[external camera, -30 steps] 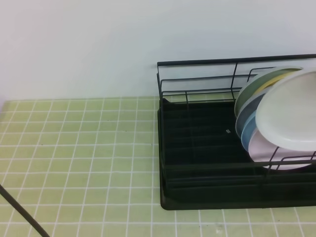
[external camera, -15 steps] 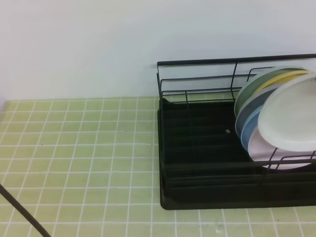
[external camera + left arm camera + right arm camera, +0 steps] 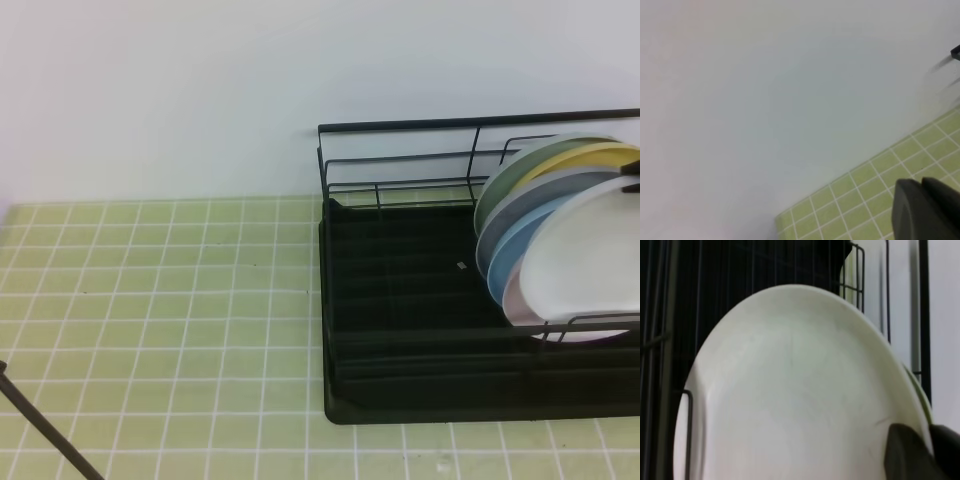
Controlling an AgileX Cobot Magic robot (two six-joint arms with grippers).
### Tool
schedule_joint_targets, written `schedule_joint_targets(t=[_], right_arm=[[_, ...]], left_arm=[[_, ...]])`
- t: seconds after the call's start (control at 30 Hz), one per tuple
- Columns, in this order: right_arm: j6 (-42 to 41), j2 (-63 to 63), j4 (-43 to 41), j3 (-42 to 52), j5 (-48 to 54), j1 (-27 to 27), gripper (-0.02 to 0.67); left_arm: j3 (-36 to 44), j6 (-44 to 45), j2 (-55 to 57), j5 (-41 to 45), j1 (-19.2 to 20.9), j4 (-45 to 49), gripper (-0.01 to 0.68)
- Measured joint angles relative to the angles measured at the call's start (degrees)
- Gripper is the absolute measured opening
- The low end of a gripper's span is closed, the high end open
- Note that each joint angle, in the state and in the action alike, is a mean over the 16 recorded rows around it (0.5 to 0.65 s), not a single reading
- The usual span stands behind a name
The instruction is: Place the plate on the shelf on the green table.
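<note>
The white plate (image 3: pixel 582 258) stands tilted at the front of a row of coloured plates in the black wire shelf (image 3: pixel 400 290) on the green table (image 3: pixel 150 300). Its lower edge sits behind the shelf's front rail. In the right wrist view the plate (image 3: pixel 790 390) fills the frame, with shelf rods (image 3: pixel 670 315) behind it. My right gripper (image 3: pixel 929 452) is shut on the plate's rim; in the high view only a dark tip (image 3: pixel 632 178) shows at the right edge. My left gripper (image 3: pixel 926 210) is shut and empty, over the tiles (image 3: pixel 865 195) near the wall.
Behind the white plate stand a pale pink plate (image 3: pixel 514 297), a light blue one (image 3: pixel 508 250), a yellow one (image 3: pixel 592 155) and a green one (image 3: pixel 520 165). The shelf's left half shows bare ribbed tray. A thin dark rod (image 3: pixel 45 435) crosses the lower left corner.
The white plate has moved down and to the right, from above the row of plates into the shelf, settling behind the front rail. The left side has barely changed.
</note>
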Motion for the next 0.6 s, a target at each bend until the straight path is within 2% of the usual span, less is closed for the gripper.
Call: schedule_joint_targets(t=[0.17,0.3,0.6], right_arm=[[0.2,1.0,-0.4,0.0,-0.1,0.0,0.046],[1.3,1.5,-0.9,0.0,-0.3,0.0,0.083],[5.5,1.8,-1.8,0.0,-0.7,0.3,0.238]], left_arm=[[0.1,0.0,0.0,-0.6,0.0,-0.1,0.000],[0.1,0.0,-0.1,-0.9,0.0,-0.2,0.000],[0.7,0.0,-1.9,-2.8,0.0,-1.0,0.000]])
